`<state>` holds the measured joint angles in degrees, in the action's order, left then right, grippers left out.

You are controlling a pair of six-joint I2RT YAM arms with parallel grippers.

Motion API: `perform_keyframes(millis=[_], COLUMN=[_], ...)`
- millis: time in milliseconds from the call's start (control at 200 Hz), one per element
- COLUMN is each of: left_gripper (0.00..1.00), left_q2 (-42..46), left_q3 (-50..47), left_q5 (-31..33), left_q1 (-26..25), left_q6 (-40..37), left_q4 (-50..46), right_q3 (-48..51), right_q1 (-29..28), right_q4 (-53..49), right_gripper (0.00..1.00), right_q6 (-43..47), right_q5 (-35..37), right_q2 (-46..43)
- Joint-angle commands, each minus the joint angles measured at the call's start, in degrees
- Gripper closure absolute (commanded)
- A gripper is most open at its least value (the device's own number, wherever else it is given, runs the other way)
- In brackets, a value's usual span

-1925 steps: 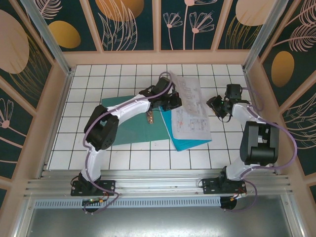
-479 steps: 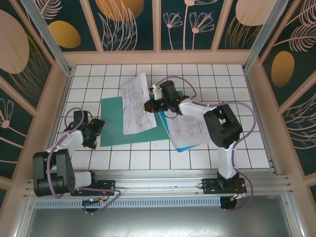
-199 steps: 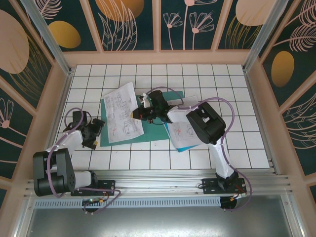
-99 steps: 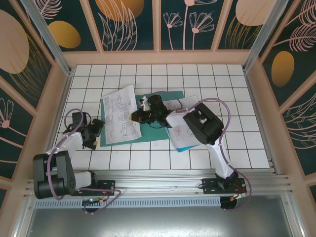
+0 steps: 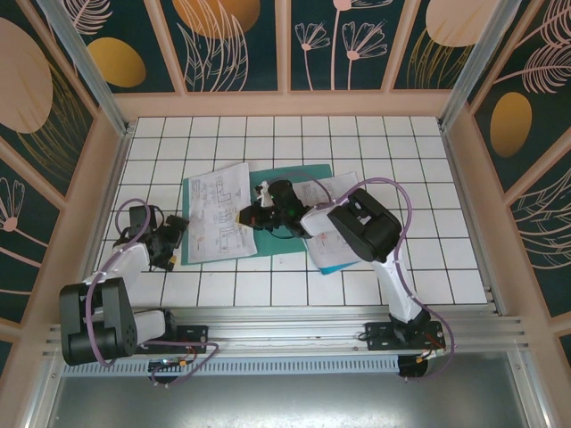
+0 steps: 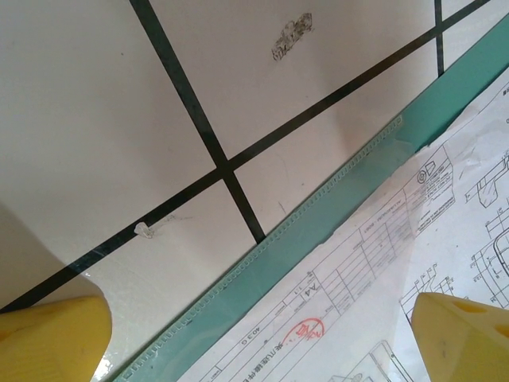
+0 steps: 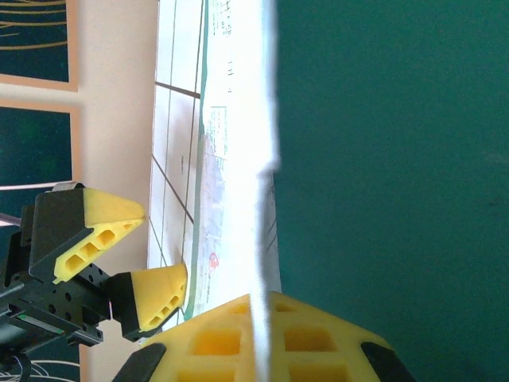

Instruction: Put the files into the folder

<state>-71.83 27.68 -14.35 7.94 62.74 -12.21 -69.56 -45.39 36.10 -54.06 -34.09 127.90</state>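
- 1 printed sheet lies on the left half of the folder, its long axis running near to far; the right hand is clenched on its right edge, over the folder's middle.
- the left hand, fingers spread and empty, sits just beside the folder's left edge, nearer the sheet's outer corner.
- the remaining files lie to the right, under the right arm, with bare counter beyond.

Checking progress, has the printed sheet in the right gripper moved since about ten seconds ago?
Yes. The printed sheet went left, from above the blue sheet to over the green folder.
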Motion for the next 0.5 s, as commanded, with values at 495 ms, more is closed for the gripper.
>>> perform_keyframes(millis=[495], left_gripper=[0.02], left_q2=[-3.91], left_q3=[-5.85], left_q5=[-17.30], left_q1=[-2.93], left_q6=[4.21], left_q4=[11.76], right_q3=[1.36], right_q1=[-0.62], right_q4=[4.77], right_gripper=[1.00], right_q6=[-4.13], right_q5=[4.33], right_q2=[1.14])
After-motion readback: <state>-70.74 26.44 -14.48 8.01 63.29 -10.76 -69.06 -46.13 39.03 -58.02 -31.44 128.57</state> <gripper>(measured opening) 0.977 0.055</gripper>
